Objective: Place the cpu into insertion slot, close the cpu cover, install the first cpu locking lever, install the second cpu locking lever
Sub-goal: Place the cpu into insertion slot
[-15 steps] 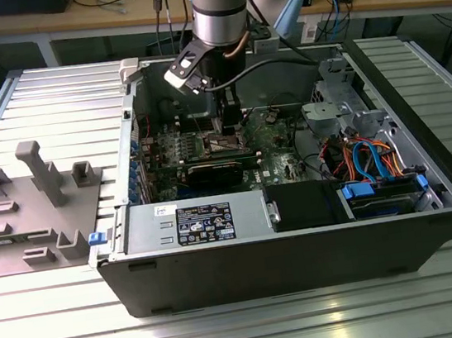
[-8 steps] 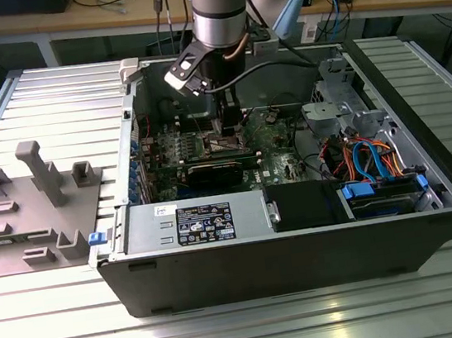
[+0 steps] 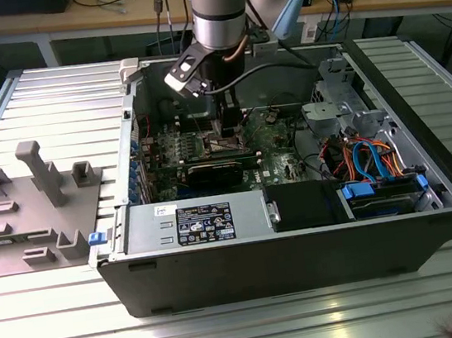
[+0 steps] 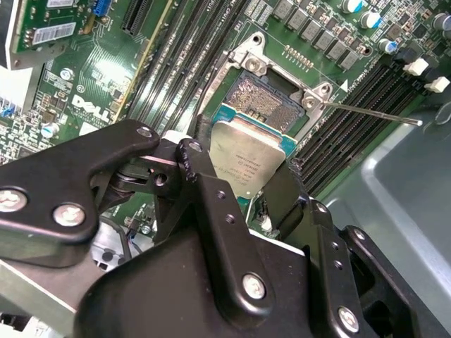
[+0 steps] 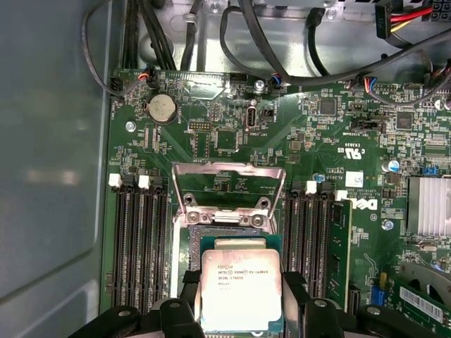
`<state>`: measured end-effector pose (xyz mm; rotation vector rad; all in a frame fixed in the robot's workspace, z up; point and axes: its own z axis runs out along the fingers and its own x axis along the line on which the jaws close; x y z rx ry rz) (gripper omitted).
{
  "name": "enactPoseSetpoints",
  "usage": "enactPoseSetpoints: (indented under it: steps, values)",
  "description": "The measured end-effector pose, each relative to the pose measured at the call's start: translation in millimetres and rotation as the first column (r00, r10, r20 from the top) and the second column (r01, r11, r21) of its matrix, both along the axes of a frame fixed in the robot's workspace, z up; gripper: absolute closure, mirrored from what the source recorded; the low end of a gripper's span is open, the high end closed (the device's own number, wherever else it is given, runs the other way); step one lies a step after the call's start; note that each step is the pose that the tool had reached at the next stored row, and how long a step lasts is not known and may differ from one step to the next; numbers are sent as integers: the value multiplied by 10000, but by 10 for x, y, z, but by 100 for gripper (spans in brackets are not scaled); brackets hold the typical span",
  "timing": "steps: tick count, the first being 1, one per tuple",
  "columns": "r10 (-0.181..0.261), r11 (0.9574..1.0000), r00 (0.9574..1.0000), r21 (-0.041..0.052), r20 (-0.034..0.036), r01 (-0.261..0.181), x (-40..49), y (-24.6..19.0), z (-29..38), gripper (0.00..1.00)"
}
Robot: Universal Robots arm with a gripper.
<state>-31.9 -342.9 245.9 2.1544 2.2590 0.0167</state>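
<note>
Reaching down into the open computer case [image 3: 288, 261] on the table [image 3: 230, 327], the arm [image 3: 218, 12] in the exterior view has its jaws low over the green circuit board [image 3: 277, 141]. What lies between the jaws cannot be made out from here.

In the second wrist view the jaws are clenched on the cpu [image 4: 246, 158], one black finger on each of two opposite edges and the metal top facing up. The insertion slot [image 4: 271, 98] lies just beyond the jaws, with most of its pin field uncovered. The cpu overlaps only the slot's near edge, so I judge it not yet seated. Whether a corner already touches the slot cannot be told. A thin locking lever [image 4: 373, 113] sticks out free to one side of the slot, away from the jaws, unlatched.

In the first wrist view the cpu [image 5: 242, 292] sits gripped between the jaws, with the insertion slot [image 5: 218, 227] showing just ahead of it. The cpu cover [image 5: 229, 186] stands swung up on the slot's far side, its square opening showing the board behind.

By my reading the work is in its first step: the chip is carried to the slot but not down in it, the cover is not closed, and neither lever is fastened.
</note>
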Motion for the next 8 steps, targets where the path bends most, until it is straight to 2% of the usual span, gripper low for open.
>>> enactPoseSetpoints:
  steps: [8]
  values:
    - [-1, 10000, 10000, 1, 1, 1, -4, 0, -26, 46]
